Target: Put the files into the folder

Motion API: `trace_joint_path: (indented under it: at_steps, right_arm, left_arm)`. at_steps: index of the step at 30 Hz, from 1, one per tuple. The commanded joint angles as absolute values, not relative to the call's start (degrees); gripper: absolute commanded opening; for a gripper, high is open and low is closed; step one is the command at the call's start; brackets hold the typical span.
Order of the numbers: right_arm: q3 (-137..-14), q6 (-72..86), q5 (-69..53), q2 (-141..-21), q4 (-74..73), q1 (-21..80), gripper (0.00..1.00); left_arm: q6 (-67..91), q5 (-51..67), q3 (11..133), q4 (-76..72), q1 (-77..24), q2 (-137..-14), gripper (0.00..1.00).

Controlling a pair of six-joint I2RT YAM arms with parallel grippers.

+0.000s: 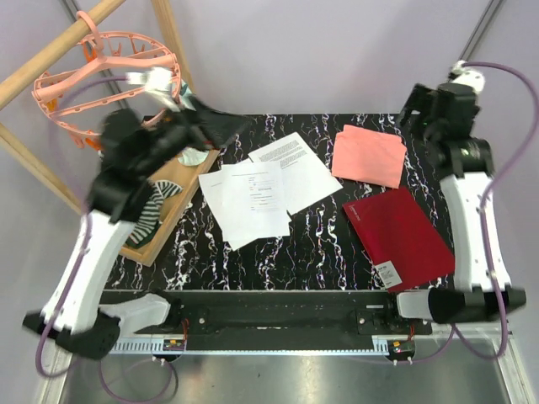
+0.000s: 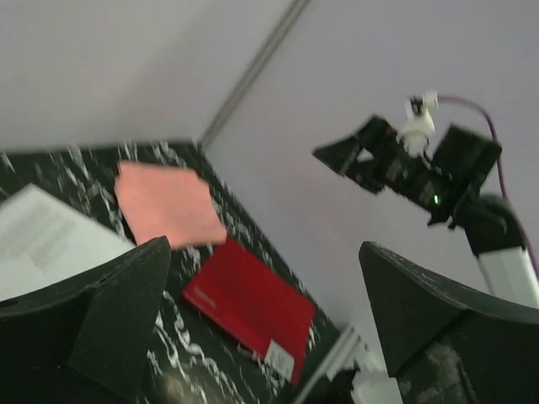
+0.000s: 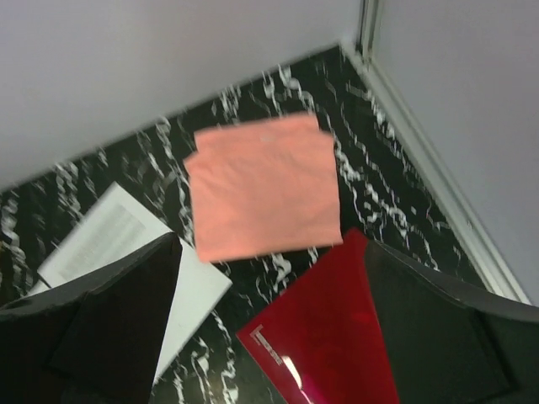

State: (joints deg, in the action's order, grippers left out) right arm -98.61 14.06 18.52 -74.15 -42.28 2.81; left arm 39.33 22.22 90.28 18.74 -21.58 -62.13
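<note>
Bench: black slab (image 1: 320, 252) with white marble veining, carrying everything below.
Hoop: salmon-pink plastic clip hanger ring (image 1: 109, 80), hung off a wooden frame at the far left.
Tray: shallow wooden tray (image 1: 160, 227) on the bench's left edge, a striped cloth lying in it.
Files: loose white printed paper sheets (image 1: 257, 189), overlapping in a fan at mid-bench, outside the folder and apart from it.
Folder: flat crimson rectangular folder (image 1: 397, 236), closed, lying askew on the right side, white label at its near corner.
Cloth: salmon-pink folded square (image 1: 368, 156), just beyond the folder; whether they touch is unclear.
Left tool: (image 2: 265, 252) released, fingers spread wide, nothing between them, raised above the bench's far left, blurred.
Right tool: (image 3: 265, 252) released, fingers wide apart and empty, high over the far right corner.
</note>
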Motion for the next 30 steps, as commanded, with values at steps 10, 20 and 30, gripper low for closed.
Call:
trace_joint_path:
  at_steps: [10,20,30]
  right_arm:
    - [-84.57,21.96,12.92,-94.72,-41.57,-4.65,1.00]
    - [-66.02,31.29,4.05,-100.02,-34.99,-4.58,1.00]
    - [-54.07,36.11,0.18,-93.79,-29.01,5.62,1.00]
  left_arm:
    - [25.76,3.09,80.16,26.54,-54.48,-78.83,0.94]
    - [27.42,-3.95,65.23,22.86,-60.64,-78.23,0.93]
    - [26.81,-9.05,63.72,22.49,-60.56,-80.24,0.94]
